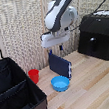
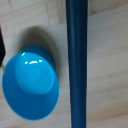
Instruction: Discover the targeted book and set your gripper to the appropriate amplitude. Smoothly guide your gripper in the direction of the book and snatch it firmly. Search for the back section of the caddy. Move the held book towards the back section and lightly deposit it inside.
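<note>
The book (image 1: 60,64) is a thin navy hardcover standing upright on the wooden table, tilted a little, to the right of the red cup and behind the blue bowl. In the wrist view its edge (image 2: 77,65) runs as a dark blue strip through the middle of the picture. My gripper (image 1: 56,49) hangs just above the book's top edge, with its fingers spread and nothing between them. The caddy (image 1: 17,97) is the black box at the exterior view's left. Its back section (image 1: 4,74) lies beyond the divider and looks empty.
A blue bowl (image 1: 60,83) lies close in front of the book and also shows in the wrist view (image 2: 30,82). A red cup (image 1: 34,75) stands between the book and the caddy. A black appliance (image 1: 99,35) sits at the exterior view's right.
</note>
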Motion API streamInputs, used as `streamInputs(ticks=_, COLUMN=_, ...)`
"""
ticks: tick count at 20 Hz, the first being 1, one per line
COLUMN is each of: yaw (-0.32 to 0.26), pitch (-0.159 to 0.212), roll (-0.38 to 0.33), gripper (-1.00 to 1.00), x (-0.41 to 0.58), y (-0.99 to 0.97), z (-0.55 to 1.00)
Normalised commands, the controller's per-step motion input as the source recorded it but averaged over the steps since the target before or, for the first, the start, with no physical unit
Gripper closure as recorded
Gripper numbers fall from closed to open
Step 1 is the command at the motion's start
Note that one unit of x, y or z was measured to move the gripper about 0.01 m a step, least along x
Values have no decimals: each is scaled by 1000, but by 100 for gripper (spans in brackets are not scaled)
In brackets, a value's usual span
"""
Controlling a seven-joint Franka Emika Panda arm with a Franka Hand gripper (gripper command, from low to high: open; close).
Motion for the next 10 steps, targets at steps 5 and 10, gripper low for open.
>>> streamInputs(ticks=5, yaw=82, pitch=162, roll=-6, gripper=-100, x=268, y=-140, z=-198)
streamInputs(ticks=10, yaw=6, pitch=185, roll=-18, gripper=100, x=255, y=-30, z=-198)
